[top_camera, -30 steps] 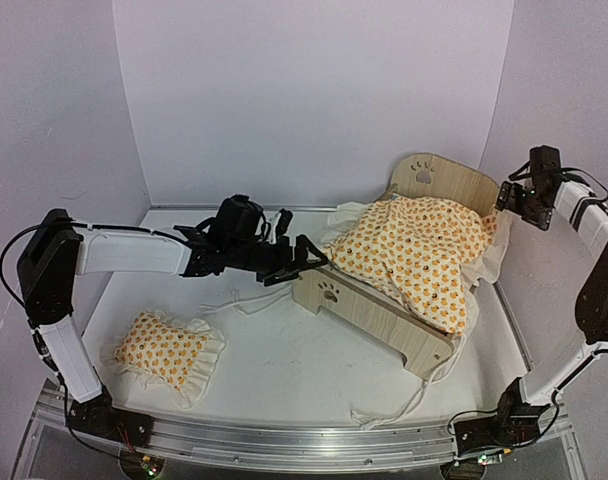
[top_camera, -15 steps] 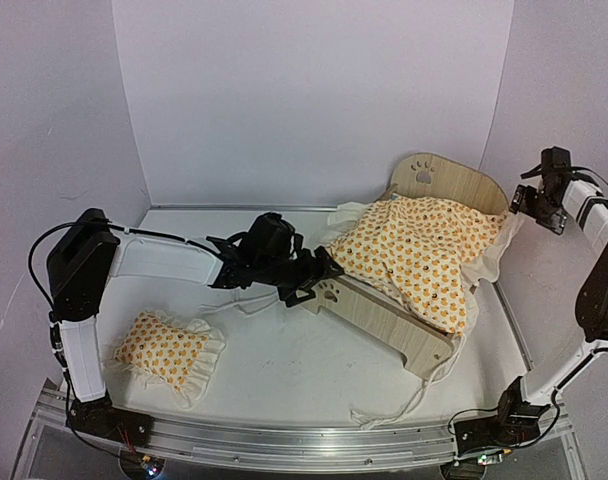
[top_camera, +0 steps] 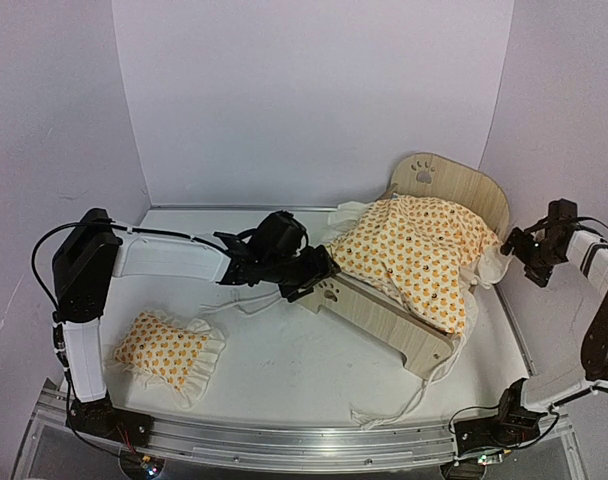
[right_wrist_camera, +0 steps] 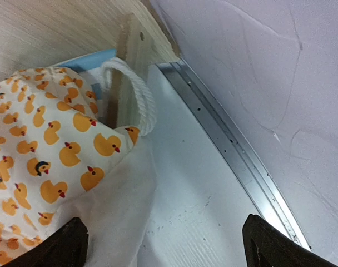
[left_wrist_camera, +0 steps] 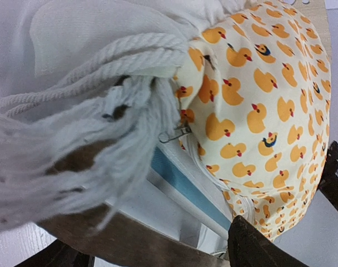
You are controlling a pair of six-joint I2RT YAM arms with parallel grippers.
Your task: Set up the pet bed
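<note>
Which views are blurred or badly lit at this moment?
Top external: even light, soft shadows, all sharp. Left wrist: the fringe near the lens is blurred, the blanket sharp. Right wrist: sharp; fingertips are dark silhouettes.

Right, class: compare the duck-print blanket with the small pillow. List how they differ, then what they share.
Size: the blanket is much larger than the pillow. Place: the blanket lies draped over the pet bed; the pillow lies flat on the table, apart from it. Both share the orange duck print and white trim.
</note>
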